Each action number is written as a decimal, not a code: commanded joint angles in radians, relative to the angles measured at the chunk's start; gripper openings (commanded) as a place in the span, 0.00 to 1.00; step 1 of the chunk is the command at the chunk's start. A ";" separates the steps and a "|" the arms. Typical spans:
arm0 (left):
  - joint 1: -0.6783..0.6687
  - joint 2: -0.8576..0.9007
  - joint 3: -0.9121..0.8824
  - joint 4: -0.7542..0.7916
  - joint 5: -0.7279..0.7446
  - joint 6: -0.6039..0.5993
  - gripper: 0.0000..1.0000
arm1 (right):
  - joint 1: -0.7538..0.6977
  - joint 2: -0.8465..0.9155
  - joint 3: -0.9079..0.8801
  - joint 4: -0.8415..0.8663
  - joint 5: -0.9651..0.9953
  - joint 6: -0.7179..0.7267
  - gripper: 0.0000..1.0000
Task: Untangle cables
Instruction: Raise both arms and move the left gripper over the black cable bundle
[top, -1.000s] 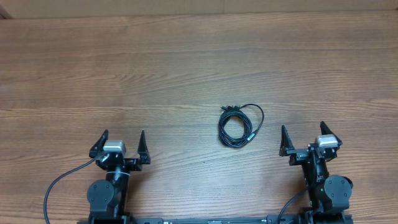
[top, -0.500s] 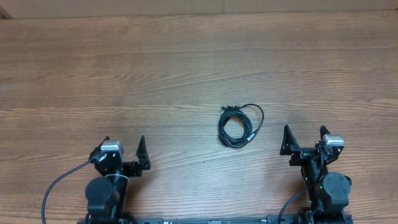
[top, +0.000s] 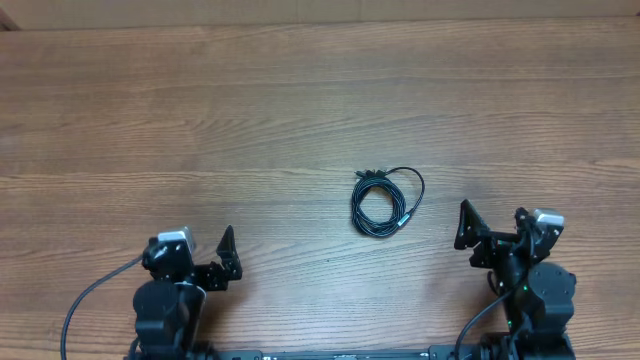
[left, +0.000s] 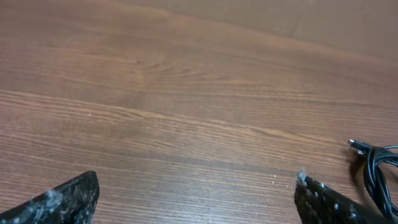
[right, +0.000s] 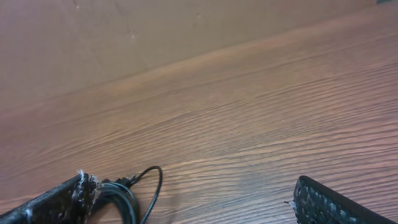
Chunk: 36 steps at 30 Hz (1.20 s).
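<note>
Across the wooden table, both arms are sitting at the near edge, and the right gripper is standing nearer the cables than the left gripper. Both are gaping wide, grasping nothing. The cables are lying as one tight, roughly round coil between the two, forward and left of the right gripper, apart from it. One loose loop is bulging toward that side, and the plug ends are poking out at the coil's far-left rim.

Wood-grain table, tan wall
</note>
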 joint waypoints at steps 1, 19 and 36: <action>0.007 0.115 0.077 0.002 0.046 -0.027 1.00 | -0.005 0.054 0.068 -0.021 -0.060 0.023 1.00; 0.007 0.873 0.718 -0.291 0.163 -0.026 1.00 | -0.005 0.571 0.400 -0.325 -0.069 0.022 1.00; 0.007 1.043 0.974 -0.562 0.252 -0.027 0.99 | -0.005 0.809 0.650 -0.470 -0.114 0.019 1.00</action>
